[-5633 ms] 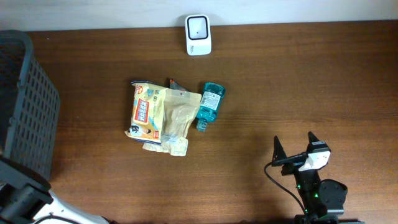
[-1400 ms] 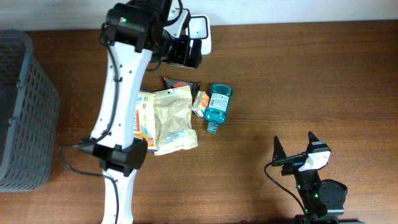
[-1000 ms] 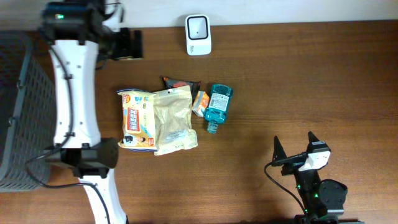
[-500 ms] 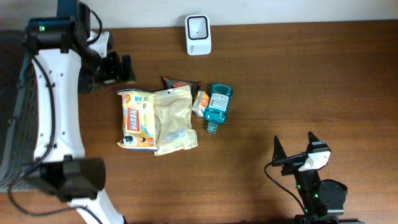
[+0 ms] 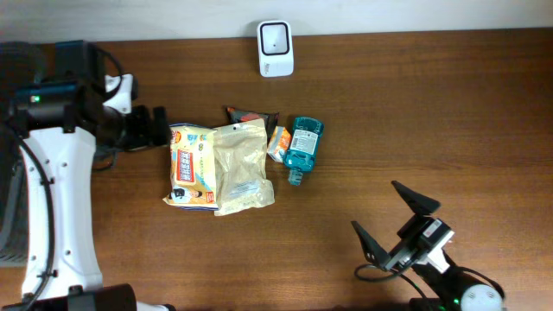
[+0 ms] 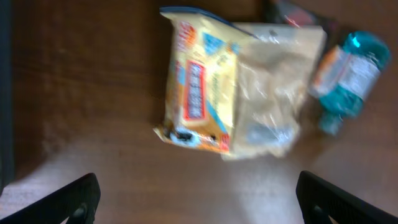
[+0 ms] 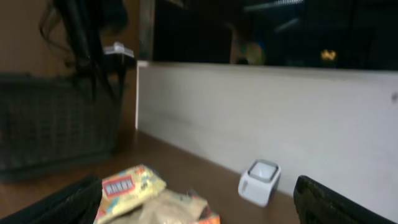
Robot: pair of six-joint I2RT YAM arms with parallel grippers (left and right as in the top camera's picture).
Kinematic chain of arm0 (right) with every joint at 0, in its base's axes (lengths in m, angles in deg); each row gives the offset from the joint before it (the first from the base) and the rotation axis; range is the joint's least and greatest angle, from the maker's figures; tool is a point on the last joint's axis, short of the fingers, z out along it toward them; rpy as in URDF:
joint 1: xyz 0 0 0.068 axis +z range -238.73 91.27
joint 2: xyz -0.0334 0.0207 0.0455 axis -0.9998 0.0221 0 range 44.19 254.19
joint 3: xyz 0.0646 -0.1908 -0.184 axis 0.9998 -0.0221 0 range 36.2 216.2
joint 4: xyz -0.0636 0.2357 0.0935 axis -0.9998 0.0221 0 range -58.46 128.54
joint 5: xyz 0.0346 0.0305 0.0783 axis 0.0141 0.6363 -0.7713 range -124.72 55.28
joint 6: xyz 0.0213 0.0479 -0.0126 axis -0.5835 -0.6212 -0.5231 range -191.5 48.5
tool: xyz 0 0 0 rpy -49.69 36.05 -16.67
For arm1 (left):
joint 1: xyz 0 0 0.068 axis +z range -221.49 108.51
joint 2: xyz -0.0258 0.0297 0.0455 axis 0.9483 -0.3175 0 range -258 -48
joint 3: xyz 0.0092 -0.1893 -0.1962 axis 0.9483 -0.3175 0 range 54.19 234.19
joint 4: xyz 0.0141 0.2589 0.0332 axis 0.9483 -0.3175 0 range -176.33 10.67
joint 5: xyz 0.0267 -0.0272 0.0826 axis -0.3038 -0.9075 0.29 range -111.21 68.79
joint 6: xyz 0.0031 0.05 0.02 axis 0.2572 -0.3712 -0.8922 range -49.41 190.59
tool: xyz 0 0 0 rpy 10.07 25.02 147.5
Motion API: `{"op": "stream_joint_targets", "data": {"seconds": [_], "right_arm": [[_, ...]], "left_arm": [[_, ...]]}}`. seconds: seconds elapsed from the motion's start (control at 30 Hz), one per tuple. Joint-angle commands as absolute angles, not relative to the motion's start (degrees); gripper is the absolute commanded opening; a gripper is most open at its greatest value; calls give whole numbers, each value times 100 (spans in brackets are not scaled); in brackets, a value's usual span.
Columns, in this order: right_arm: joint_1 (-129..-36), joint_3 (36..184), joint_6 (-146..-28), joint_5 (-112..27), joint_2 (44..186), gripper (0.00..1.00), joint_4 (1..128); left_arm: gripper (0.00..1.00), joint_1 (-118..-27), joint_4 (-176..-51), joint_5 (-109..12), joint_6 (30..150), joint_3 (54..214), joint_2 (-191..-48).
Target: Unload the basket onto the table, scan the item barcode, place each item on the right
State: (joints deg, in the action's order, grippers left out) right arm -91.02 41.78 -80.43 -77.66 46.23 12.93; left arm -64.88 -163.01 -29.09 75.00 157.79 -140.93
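Several items lie in a pile mid-table: a yellow snack pack (image 5: 192, 162) (image 6: 202, 93), a beige pouch (image 5: 242, 164) (image 6: 273, 87), a teal bottle (image 5: 302, 145) (image 6: 351, 68), a dark packet (image 5: 251, 115) and a small orange pack (image 5: 278, 142). The white barcode scanner (image 5: 276, 47) (image 7: 261, 182) stands at the back edge. My left gripper (image 5: 162, 128) (image 6: 198, 180) is open and empty, just left of the yellow pack. Near the front right, my right gripper (image 5: 375, 206) (image 7: 198, 183) is open and empty, facing the pile and the scanner.
A dark mesh basket (image 5: 7, 216) (image 7: 56, 118) stands at the far left, mostly behind my left arm. A pale wall (image 7: 280, 106) runs along the table's back edge.
My left arm swung from beside the scanner leftward and forward, ending left of the yellow pack. My right gripper turned and shifted at the front right. The items did not move in the last second.
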Motion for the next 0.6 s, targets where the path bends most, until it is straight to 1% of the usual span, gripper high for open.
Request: {"op": "stream_joint_targets", "data": {"seconds": [0.0, 0.07, 0.17, 0.3, 0.37, 0.47, 0.5, 0.57], "right_arm": [[-9145, 5494, -7654, -7858, 5058, 98, 1966], [-9145, 6394, -7149, -7843, 5696, 98, 2941], [-9143, 8150, -6470, -7847, 7228, 98, 4849], [-9139, 10125, -6443, -8092, 9018, 98, 6923], [-9139, 10805, -6448, -8489, 9709, 98, 7563], [-9139, 11349, -6804, -9488, 10496, 98, 8042], [-9139, 11413, -6878, -9864, 10793, 98, 8136], [-9137, 11411, -6922, -10450, 11217, 98, 7902]], "left_arm": [[99, -5865, -16043, -2869, 7747, 15534, -14010], [99, -5609, -15945, -2957, 7747, 15525, -14014], [99, -5367, -15929, -2952, 7747, 15525, -14012], [99, -5343, -15932, -2948, 7742, 15525, -14012], [99, -5343, -15932, -2950, 7742, 15525, -14012], [99, -5343, -15932, -2950, 7742, 15525, -14012], [99, -5343, -15932, -2950, 7745, 15525, -14012], [99, -5343, -15932, -2950, 7742, 15527, -14012]]}}
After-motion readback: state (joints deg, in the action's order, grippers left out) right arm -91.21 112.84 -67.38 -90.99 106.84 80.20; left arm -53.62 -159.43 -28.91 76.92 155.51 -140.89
